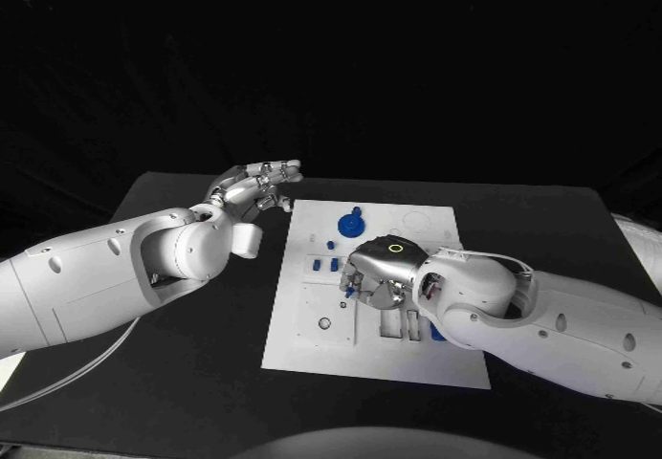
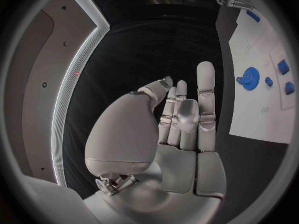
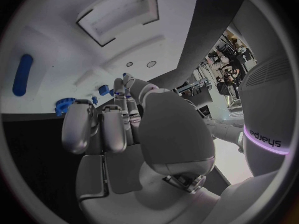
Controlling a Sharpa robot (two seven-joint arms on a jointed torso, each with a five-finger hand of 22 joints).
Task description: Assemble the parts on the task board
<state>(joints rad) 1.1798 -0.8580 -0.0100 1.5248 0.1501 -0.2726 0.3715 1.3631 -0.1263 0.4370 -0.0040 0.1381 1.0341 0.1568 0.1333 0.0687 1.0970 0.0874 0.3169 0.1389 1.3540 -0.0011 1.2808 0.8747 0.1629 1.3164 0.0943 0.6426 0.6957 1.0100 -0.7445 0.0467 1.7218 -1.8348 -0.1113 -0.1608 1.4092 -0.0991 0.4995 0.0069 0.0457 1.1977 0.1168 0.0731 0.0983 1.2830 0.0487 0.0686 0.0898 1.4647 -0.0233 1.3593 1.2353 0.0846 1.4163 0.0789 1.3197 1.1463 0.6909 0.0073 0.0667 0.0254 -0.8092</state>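
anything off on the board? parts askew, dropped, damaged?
Nothing stands out. The task board lies flat on the table, the blue gear and small blue parts sit on it, none off its edge. The right hand is low over its middle; the left hand hovers beside it, holding nothing.

We see our left hand (image 2: 181, 129) with fingers upright and empty, beside the white board (image 2: 261, 104) carrying a blue gear (image 2: 251, 78) and small blue parts (image 2: 283, 66).
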